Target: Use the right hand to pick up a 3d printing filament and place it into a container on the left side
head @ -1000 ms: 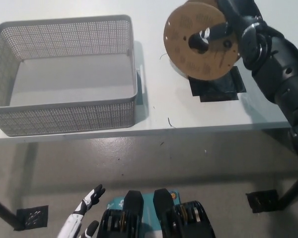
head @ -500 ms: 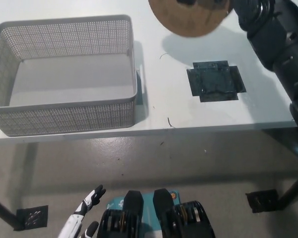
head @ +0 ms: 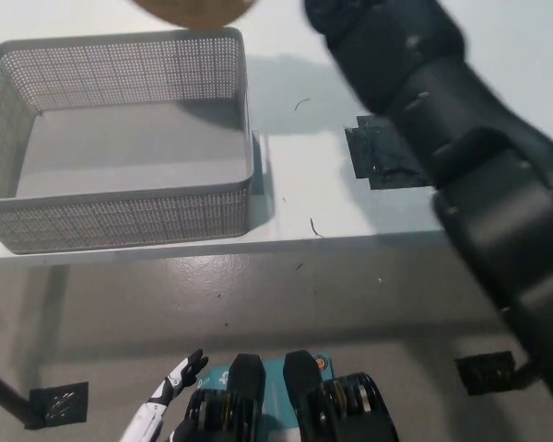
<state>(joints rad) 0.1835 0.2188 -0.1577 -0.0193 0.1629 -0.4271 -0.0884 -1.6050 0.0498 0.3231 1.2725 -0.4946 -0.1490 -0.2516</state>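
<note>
Only the lower rim of the brown cardboard filament spool [head: 195, 11] shows at the top edge, in the air above the back wall of the grey mesh basket [head: 120, 216]. My black right arm [head: 461, 175] stretches, blurred, from the bottom right to the top middle. Its hand [head: 336, 18] reaches the top edge just right of the spool and carries it; the grip itself is cut off. My white left hand [head: 180, 391] rests low at the bottom left, fingers apart, holding nothing.
A black square mat [head: 378, 152] lies on the white table [head: 295, 198], partly covered by my arm. The basket holds nothing. The table's front edge runs across the middle, with grey floor below.
My right arm has lifted the spool off the black mat and swung it left and up, from the table's right part to above the basket's back edge. The left hand stays low.
</note>
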